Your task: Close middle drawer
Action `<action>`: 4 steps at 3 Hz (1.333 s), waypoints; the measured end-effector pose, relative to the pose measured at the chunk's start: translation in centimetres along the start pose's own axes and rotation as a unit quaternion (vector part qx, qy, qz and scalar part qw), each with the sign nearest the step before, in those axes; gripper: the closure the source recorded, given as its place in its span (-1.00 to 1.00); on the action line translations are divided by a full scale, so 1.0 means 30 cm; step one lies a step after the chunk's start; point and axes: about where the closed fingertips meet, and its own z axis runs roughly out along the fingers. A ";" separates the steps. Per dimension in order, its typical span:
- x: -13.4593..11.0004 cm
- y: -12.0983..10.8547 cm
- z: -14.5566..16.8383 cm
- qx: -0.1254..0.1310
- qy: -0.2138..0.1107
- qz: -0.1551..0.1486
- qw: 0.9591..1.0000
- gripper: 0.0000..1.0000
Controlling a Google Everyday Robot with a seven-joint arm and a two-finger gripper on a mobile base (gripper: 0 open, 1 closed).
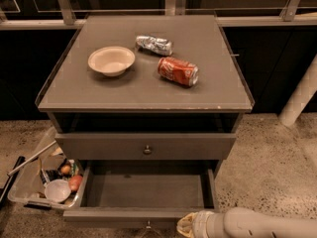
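Observation:
The middle drawer (148,190) is pulled far out of the grey cabinet and shows a plain grey, empty inside. Its flat front (119,215) runs along the bottom of the view, with the small round knob (147,226) at its centre. My gripper (187,225) is at the bottom edge, up against the right part of that front, just right of the knob. The white arm (257,224) comes in from the right. The uppermost drawer (147,147), with its own knob, sits above. The lowest drawer is out of view.
On the cabinet top (99,90) lie a beige bowl (111,60), a crushed silver can (154,44) and a red soda can (178,71) on its side. A clear bin (44,182) of odds and ends stands on the floor at the left. A white pole (299,98) is at the right.

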 end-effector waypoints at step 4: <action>-0.033 -0.087 0.026 0.011 -0.035 -0.022 0.999 -0.64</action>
